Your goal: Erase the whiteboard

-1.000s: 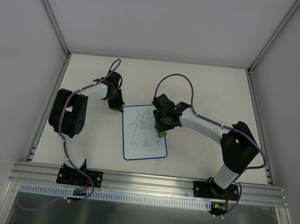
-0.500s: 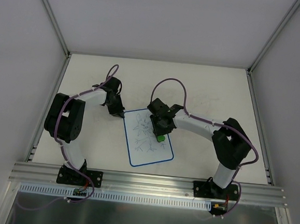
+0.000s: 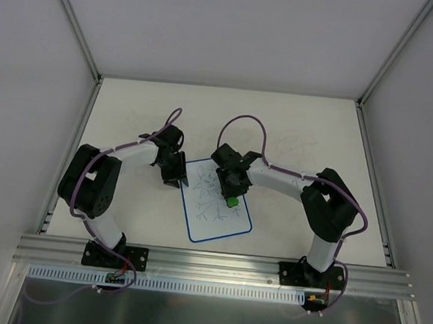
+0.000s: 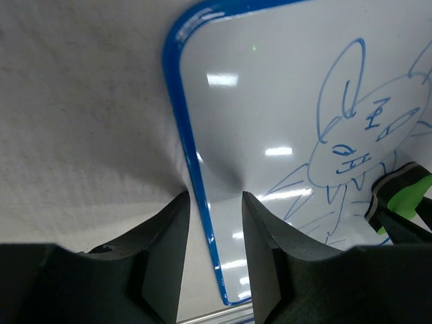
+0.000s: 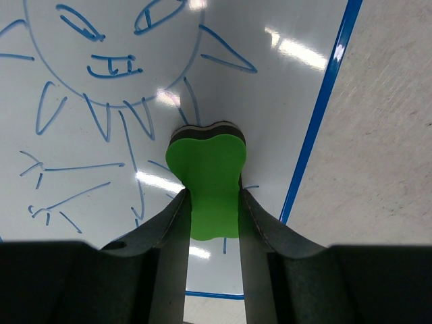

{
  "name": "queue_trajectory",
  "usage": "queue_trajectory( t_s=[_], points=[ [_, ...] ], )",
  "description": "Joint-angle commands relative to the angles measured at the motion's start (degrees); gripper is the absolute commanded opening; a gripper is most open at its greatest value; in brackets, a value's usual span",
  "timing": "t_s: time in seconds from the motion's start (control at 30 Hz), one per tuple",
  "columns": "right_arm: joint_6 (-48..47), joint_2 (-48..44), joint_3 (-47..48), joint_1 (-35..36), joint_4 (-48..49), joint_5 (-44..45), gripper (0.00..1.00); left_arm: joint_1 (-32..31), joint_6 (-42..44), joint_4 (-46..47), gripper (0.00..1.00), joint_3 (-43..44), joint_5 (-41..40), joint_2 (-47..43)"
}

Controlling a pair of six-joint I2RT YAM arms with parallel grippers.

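Note:
The whiteboard (image 3: 223,224), white with a blue rim and a blue animal drawing, lies slightly turned on the table between the arms. My right gripper (image 3: 232,196) is shut on a green bone-shaped eraser (image 3: 232,201) and holds it down on the board's middle right. In the right wrist view the eraser (image 5: 209,179) sits between the fingers (image 5: 169,236) below the drawn face, near the blue rim (image 5: 317,128). My left gripper (image 3: 176,177) is open at the board's upper left edge. In the left wrist view its tips (image 4: 214,202) straddle the rim (image 4: 185,142).
The table (image 3: 309,132) is pale, with faint smudges. Aluminium rails run along its left, right and near edges (image 3: 216,261). White walls enclose the back and sides. The arm bases stand at the near edge.
The board has shifted and turned a little. My left gripper moved right and nearer, onto the board's upper left edge. My right gripper barely moved the eraser across the drawing.

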Motion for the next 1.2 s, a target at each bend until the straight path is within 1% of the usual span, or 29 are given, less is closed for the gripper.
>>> queue_trajectory(
  t_s=[0.0, 0.07, 0.1, 0.13, 0.23, 0.43, 0.57, 0.83, 1.0, 1.17],
  points=[
    [0.81, 2.45, 1.39, 0.3, -1.24, 1.26, 0.0, -2.96, -0.37, -1.11, 0.37, -1.32, -0.39, 0.83],
    [0.81, 2.8, 2.26, 0.3, -1.24, 0.91, 0.0, -3.84, -0.72, -1.02, 0.35, -1.15, -1.09, 1.53],
    [0.81, 3.06, 2.7, 0.39, -1.67, 0.99, 0.01, -4.1, -0.9, -1.02, 0.32, -1.32, -1.27, 2.32],
    [1.16, 3.15, 3.23, 0.39, -1.85, 1.08, 0.0, -4.1, -1.25, -0.93, 0.22, -1.41, -1.36, 2.76],
    [1.78, 3.33, 3.41, 0.57, -2.64, 1.87, 0.0, -4.1, -1.25, -0.93, 0.0, -1.67, -3.28, 4.08],
    [2.04, 3.24, 2.44, 1.09, -2.99, 1.52, 0.0, -4.02, -1.86, -0.93, 0.0, -0.8, -3.38, 5.67],
    [1.95, 3.16, 0.52, 0.74, -3.08, 3.01, 0.0, -4.02, -1.86, -0.93, 0.0, -0.62, -4.25, 5.67],
    [3.18, 0.7, -6.6, -4.26, -2.82, 4.59, 0.0, -3.75, -1.16, -0.93, 0.0, -0.44, -4.34, 5.84],
    [3.62, -1.59, -8.81, -7.16, -2.91, 5.65, 0.0, -3.58, -0.99, -1.02, 0.0, 0.26, -4.43, 6.1],
    [4.06, -2.91, -9.51, -8.57, -3.0, 6.09, 0.0, -3.58, -0.99, -0.93, 0.0, 1.05, -4.34, 6.37]
  ],
)
